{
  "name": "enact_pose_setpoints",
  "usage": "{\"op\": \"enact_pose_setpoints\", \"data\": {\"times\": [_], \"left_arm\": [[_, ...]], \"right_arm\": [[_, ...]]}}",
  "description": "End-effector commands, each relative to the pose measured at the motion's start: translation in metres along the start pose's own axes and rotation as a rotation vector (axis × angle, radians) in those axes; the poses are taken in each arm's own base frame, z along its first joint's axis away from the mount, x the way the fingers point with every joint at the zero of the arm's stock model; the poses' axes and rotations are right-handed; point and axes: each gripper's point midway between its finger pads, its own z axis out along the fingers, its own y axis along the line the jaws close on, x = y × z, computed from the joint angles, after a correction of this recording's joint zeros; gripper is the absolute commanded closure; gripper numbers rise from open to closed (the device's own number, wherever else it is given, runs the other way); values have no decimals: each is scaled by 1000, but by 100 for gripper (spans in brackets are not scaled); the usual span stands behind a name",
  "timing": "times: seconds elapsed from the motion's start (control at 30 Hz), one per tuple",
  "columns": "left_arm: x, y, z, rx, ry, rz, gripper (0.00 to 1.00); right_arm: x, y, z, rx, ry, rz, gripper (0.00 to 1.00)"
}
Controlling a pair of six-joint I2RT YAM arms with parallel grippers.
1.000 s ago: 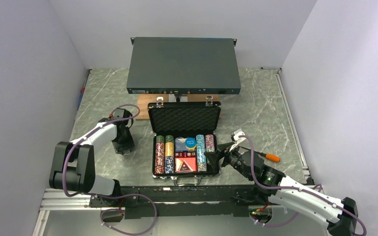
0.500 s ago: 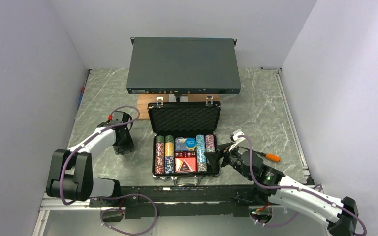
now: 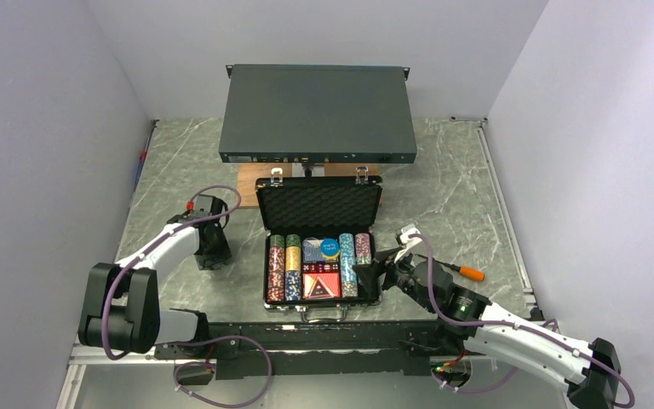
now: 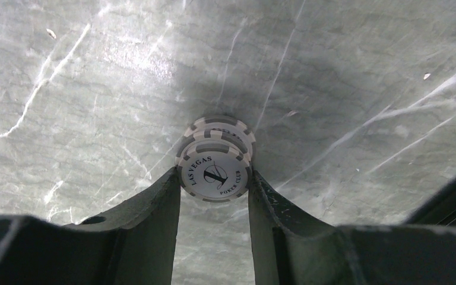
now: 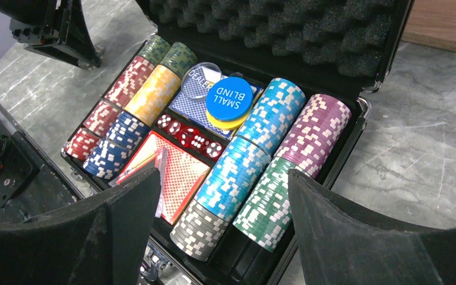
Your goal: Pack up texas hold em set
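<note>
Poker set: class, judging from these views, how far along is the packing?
Done: chip rows, cards and dice already fill the open briefcase. In hand: the left gripper clamps a few grey-and-white chips over the table; the right gripper hangs open beside the case. Left: stow those chips, shut the lid, latch it.

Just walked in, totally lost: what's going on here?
A robot is packing a poker set into an open briefcase. Its left gripper is closed on a stack of grey-white chips at the table, left of the case. Its right gripper is open, poised at the case's right edge, facing the chip rows.
</note>
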Motion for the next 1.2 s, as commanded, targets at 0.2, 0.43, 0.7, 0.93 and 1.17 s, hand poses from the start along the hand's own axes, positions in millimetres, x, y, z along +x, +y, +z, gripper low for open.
{"op": "enact_pose_setpoints", "data": {"times": [0.2,0.43,0.7,0.93,1.17], "left_arm": [[-5,2,-13,-23,-8,-29,33],[-11,5,-26,-32,-40,-121,20],[-6,7,-44,128,-36,-717,16],[-15,19,-50,127,-18,-1081,1],[-4,8,-33,81,198,-1208,1]], "right_arm": [[-17,7,1,-17,-56,8,20],[-17,7,2,-16,-54,6,20],[-17,7,1,-21,-58,7,20],[-18,7,0,-20,-65,10,20],[-20,6,-1,-18,-74,14,20]]}}
